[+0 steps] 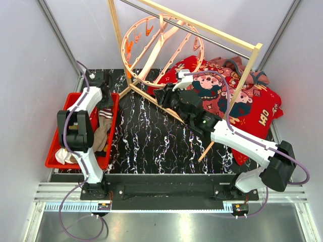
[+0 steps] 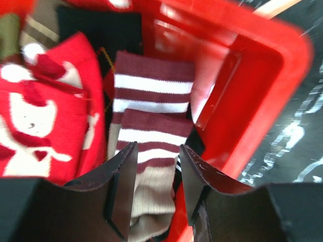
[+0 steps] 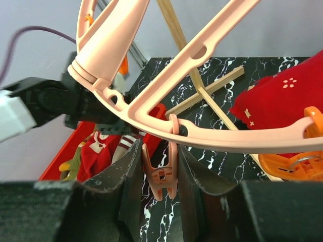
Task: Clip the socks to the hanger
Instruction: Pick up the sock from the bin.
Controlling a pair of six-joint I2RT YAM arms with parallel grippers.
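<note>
The socks point(image 1: 102, 130) lie piled in a red bin point(image 1: 54, 151) at the table's left. My left gripper point(image 2: 158, 148) reaches down into the bin, open. Its fingers straddle a maroon-and-white striped sock point(image 2: 151, 85) with a beige foot, and a small gap shows at the right finger. A red sock with a white pattern point(image 2: 35, 116) lies beside it. The salmon-pink ring hanger point(image 1: 160, 48) hangs from the rack. My right gripper point(image 3: 160, 148) is under its rim point(image 3: 242, 138), shut on a pink clip point(image 3: 161, 176) that dangles there.
A pale wooden rack frame point(image 1: 202, 25) with a metal rod straddles the back of the black marble table point(image 1: 151, 146). A big red cartoon-printed cloth point(image 1: 242, 101) lies at the back right. More orange clips point(image 3: 287, 164) hang along the ring.
</note>
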